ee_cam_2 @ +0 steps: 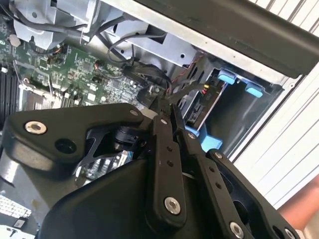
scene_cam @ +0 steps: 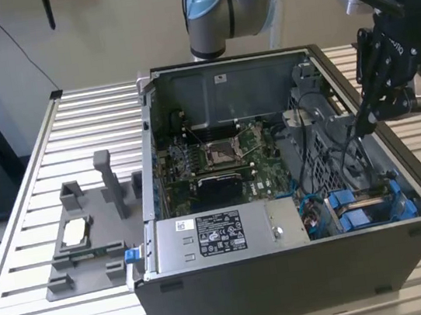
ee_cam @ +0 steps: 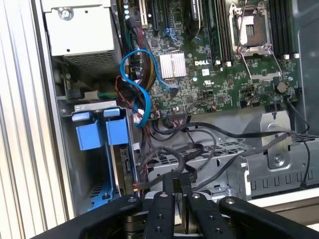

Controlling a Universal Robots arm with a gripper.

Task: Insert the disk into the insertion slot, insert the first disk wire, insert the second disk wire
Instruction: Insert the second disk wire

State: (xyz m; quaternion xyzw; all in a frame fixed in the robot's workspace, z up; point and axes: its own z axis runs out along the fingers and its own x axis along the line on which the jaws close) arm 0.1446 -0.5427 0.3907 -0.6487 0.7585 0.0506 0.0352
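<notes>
My gripper [scene_cam: 359, 124] hangs over the open computer case [scene_cam: 290, 279], at the exterior view's right, above the drive bay. Its fingers are shut on the plug end of a black disk wire [ee_cam: 177, 177] that loops down into the case. In both wrist views the fingertips [ee_cam_2: 164, 110] pinch this wire just short of the bay. Two blue carrier frames [ee_cam: 90, 134] [ee_cam: 117, 130] sit in the insertion slots [scene_cam: 375, 209]. The disk's dark rear edge [ee_cam_2: 202, 107] shows behind them; most of its body is hidden.
A grey labelled power-supply box [scene_cam: 221, 234] fills the case's near side, beside the motherboard [scene_cam: 218, 156]. Loose blue and red cables [ee_cam: 139, 94] hang next to the bay. A grey fixture tray [scene_cam: 89, 245] stands on the slatted table [scene_cam: 28, 308], at the exterior view's left.
</notes>
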